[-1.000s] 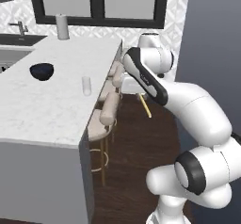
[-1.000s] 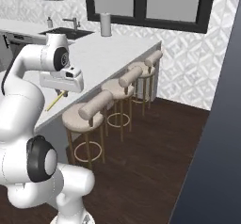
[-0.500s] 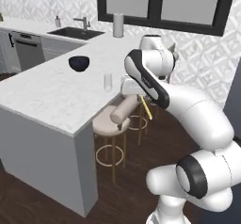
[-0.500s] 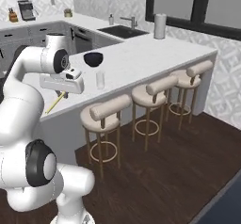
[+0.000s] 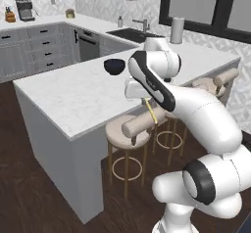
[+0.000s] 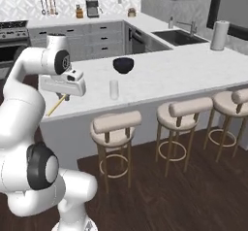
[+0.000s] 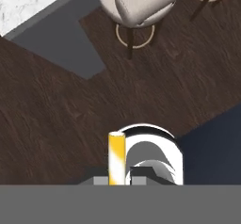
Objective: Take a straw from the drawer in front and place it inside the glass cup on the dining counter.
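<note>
My gripper [image 6: 66,97] is shut on the straw [image 6: 56,106], a thin pale yellow stick that slants down from the jaws. In the left base view the straw [image 5: 152,113] hangs below the gripper [image 5: 148,101], in front of a stool. In the hand view the straw [image 7: 116,156] stands upright over dark wood floor. The glass cup [image 6: 114,89] stands upright on the dining counter [image 6: 169,74], near its front edge, a little to the right of my hand and apart from it. In the left base view my hand hides the cup. The drawer is out of view.
A black bowl [image 6: 123,65] sits on the counter [image 5: 73,95] behind the cup, and a paper towel roll [image 6: 219,35] stands at its far end. Cushioned stools [image 6: 116,123] line the overhang. A sink [image 6: 180,36] and grey cabinets [image 5: 44,51] lie beyond.
Both base views have swung round, so the counter now shows from its stool side. The straw has stayed in the shut gripper.
</note>
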